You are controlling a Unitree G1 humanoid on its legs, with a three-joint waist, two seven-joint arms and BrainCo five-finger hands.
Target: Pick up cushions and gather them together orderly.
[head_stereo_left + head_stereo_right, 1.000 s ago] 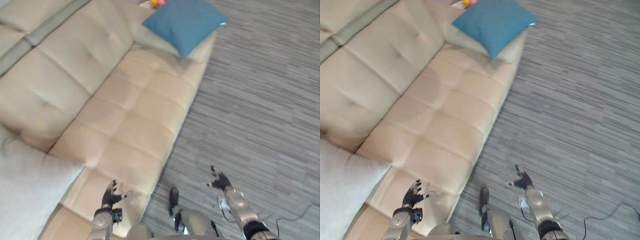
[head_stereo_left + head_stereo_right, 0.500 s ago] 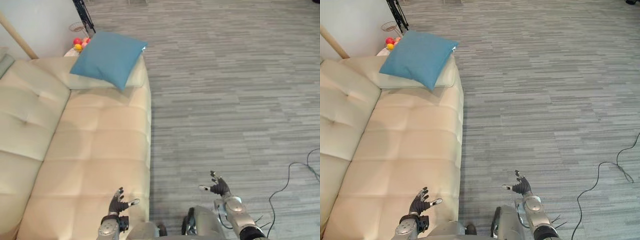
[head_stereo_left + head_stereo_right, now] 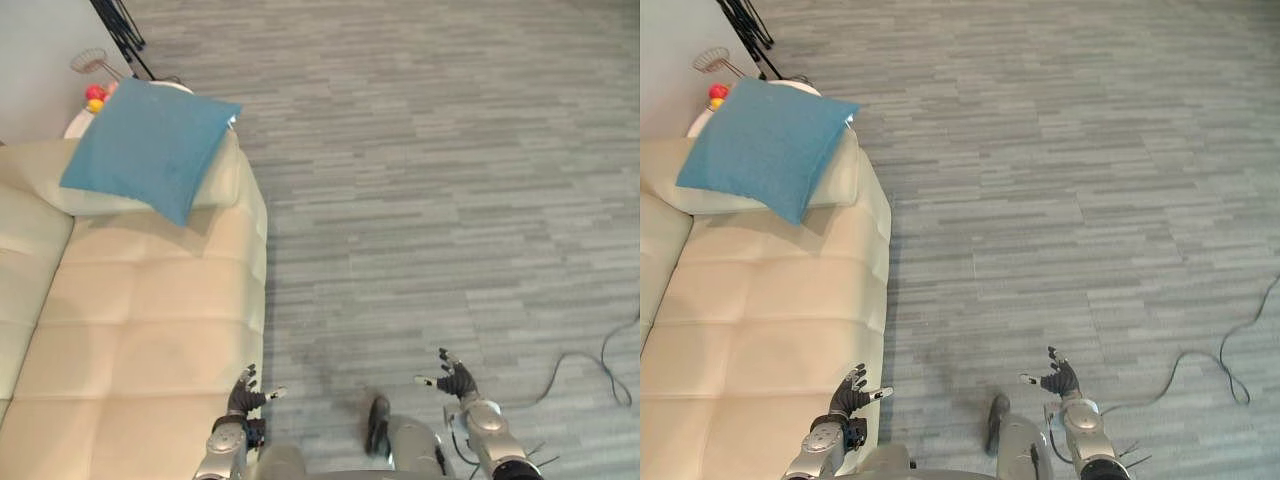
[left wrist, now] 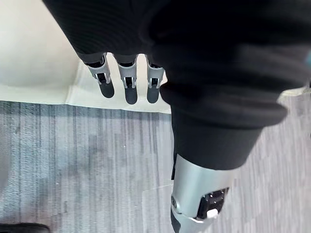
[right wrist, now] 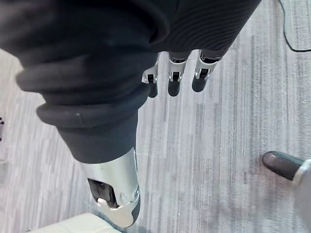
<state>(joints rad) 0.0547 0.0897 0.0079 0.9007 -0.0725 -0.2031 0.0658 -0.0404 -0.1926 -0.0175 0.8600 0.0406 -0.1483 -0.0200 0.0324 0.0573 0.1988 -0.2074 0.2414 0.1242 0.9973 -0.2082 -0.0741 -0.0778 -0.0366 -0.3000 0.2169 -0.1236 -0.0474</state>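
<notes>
A blue cushion (image 3: 148,146) leans on the far armrest of the cream sofa (image 3: 150,330), well beyond both hands. My left hand (image 3: 243,396) hovers over the sofa's front edge at the bottom of the eye views, fingers straight and holding nothing; its fingers (image 4: 127,87) point past the sofa edge in its wrist view. My right hand (image 3: 457,382) hangs open over the grey floor, with its fingers (image 5: 175,78) straight above the planks.
A small white side table (image 3: 85,115) with red and yellow balls (image 3: 96,97) stands behind the sofa's armrest. Black tripod legs (image 3: 118,35) rise beside it. Grey plank floor (image 3: 430,180) stretches to the right.
The camera has swung right: the sofa and blue cushion slid left in the picture and more floor shows. Both hands stay open at the bottom of the view.
</notes>
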